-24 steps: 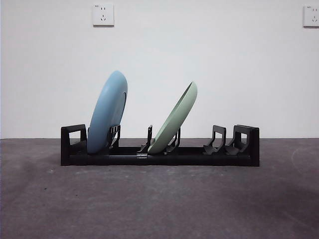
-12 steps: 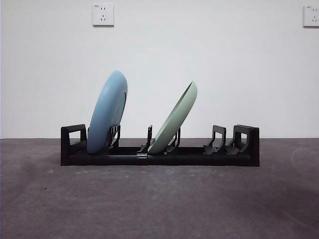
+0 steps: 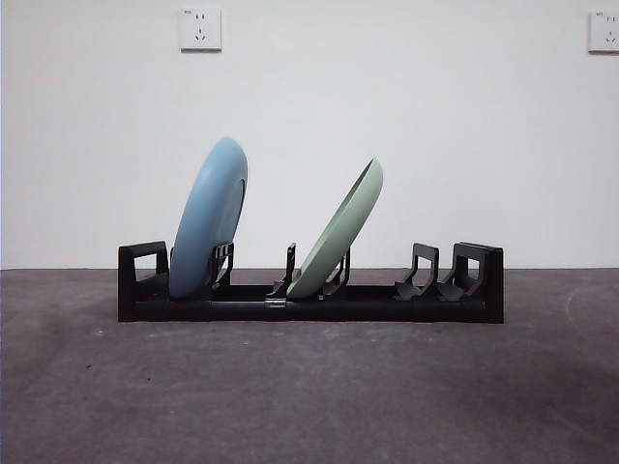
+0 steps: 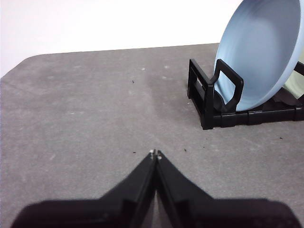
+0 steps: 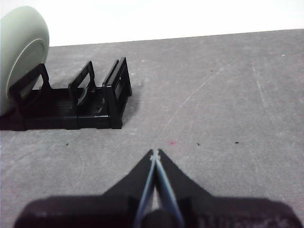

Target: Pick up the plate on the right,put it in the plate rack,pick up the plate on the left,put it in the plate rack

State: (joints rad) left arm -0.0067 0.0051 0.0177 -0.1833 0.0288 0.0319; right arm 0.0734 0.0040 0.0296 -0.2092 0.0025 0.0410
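Observation:
The black plate rack (image 3: pixel 309 302) stands across the middle of the dark table. A light blue plate (image 3: pixel 208 220) leans in its left slots and a pale green plate (image 3: pixel 338 232) leans in the middle slots. My left gripper (image 4: pixel 155 154) hovers shut and holding nothing over bare table, off the rack's left end (image 4: pixel 205 97), with the blue plate (image 4: pixel 259 52) in sight. Over the table off the rack's right end (image 5: pixel 114 95) sits my right gripper (image 5: pixel 155 153), also shut and without a load; the green plate (image 5: pixel 21 52) shows at the edge. Neither gripper appears in the front view.
The rack's right slots (image 3: pixel 430 275) hold nothing. A white wall with two sockets (image 3: pixel 200 29) rises behind the table. Grey table surface (image 3: pixel 309 387) stretches in front of the rack.

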